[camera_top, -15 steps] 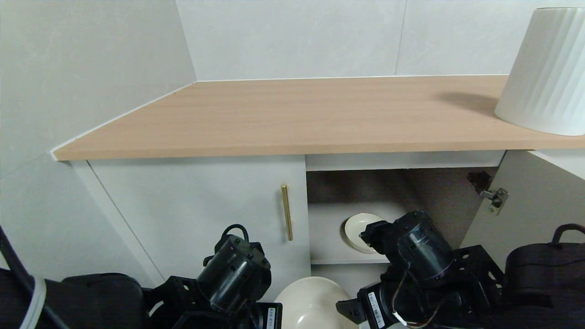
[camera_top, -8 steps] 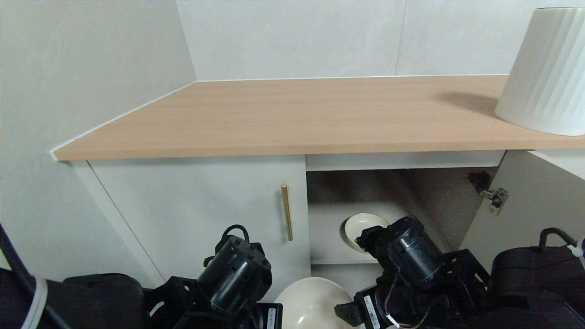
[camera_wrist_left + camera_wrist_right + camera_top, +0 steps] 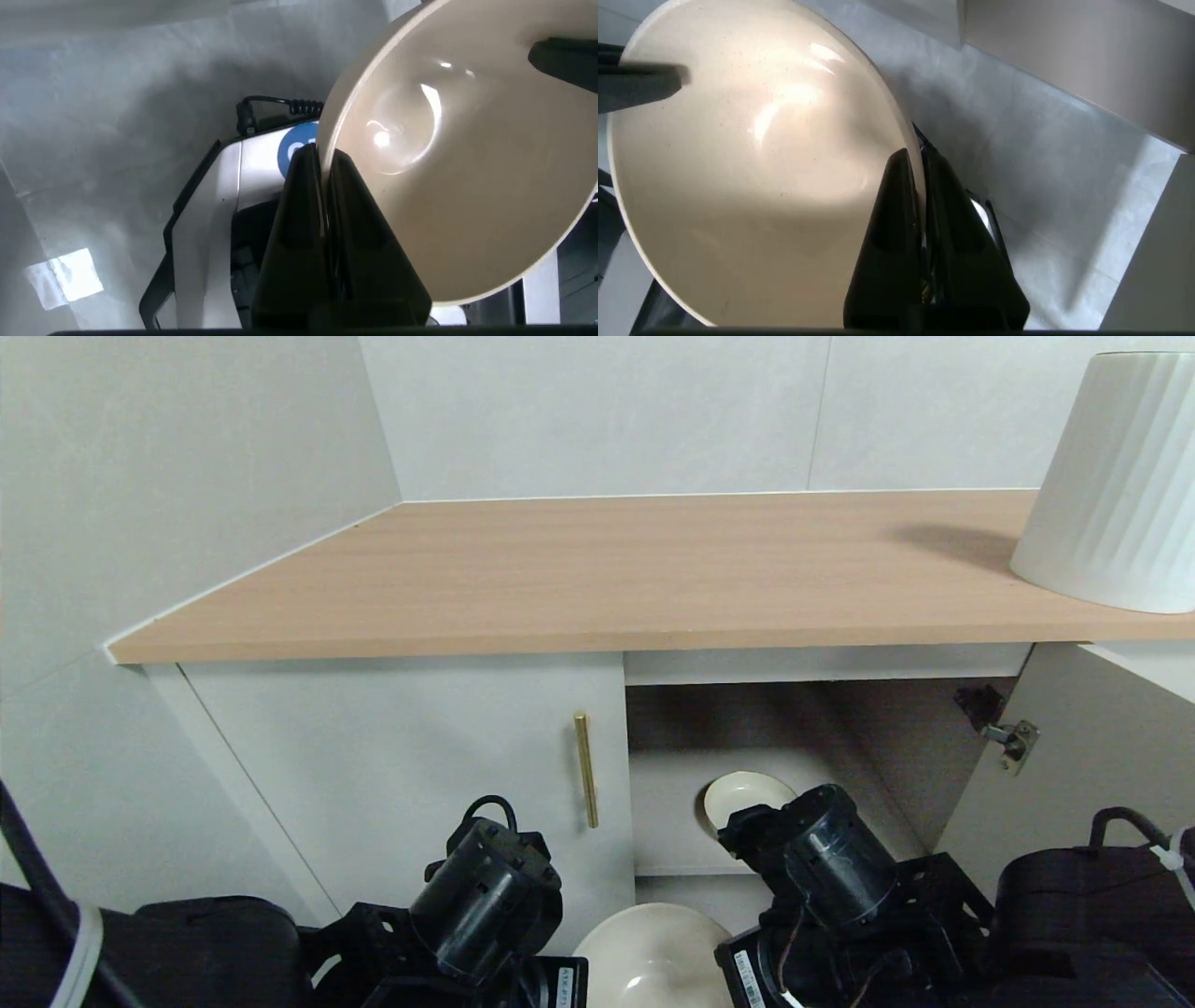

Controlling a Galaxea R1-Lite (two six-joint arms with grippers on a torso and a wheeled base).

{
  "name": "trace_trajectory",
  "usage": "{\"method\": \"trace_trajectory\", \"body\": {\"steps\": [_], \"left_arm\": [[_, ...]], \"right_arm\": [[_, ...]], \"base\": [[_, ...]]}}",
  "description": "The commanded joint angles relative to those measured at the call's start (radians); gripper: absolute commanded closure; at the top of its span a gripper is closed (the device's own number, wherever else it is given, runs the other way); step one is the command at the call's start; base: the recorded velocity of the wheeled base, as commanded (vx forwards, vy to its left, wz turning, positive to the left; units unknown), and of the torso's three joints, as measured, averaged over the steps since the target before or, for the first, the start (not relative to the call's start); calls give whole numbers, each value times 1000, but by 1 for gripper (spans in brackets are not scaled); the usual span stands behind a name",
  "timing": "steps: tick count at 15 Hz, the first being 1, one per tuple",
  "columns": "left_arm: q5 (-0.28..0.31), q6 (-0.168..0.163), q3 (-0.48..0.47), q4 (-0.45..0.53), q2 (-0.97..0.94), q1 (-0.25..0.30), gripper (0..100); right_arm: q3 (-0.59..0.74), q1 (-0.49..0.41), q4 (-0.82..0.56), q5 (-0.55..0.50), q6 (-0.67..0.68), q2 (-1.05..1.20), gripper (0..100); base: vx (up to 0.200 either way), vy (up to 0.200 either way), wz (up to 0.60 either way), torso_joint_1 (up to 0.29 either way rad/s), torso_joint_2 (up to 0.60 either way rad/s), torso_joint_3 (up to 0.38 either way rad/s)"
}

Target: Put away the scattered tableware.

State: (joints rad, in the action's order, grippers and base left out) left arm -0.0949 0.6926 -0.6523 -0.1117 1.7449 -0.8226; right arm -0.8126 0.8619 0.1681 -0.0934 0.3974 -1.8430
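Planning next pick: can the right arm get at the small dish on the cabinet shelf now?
Probably not yet. The open cabinet door leaves the small dish reachable, but the right tool is shut on the cream bowl.

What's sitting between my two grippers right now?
The cream bowl. The left gripper and right gripper each clamp its rim from opposite sides, as both wrist views show.

left end effector (image 3: pixel 323 162) | clamped on rim | cream bowl (image 3: pixel 467 159) | tilted
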Motion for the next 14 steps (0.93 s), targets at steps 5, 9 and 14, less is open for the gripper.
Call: {"method": "trace_trajectory", "body": {"steps": [5,9,14], "left_arm": [[-5,-1,3,7,-5,-1,100],[-17,1,2,7,-5,-9,0],[-17,1,2,7,-8,-9,0]], "right_arm": [[1,-1,-4,-5,0,-5,100],[1,-1,-4,-6,0,-5,100],[1,-14,-4,-16,-5,-25,100]], "base": [[0,0,0,0,0,0],[0,0,0,0,0,0],[0,0,0,0,0,0]]}}
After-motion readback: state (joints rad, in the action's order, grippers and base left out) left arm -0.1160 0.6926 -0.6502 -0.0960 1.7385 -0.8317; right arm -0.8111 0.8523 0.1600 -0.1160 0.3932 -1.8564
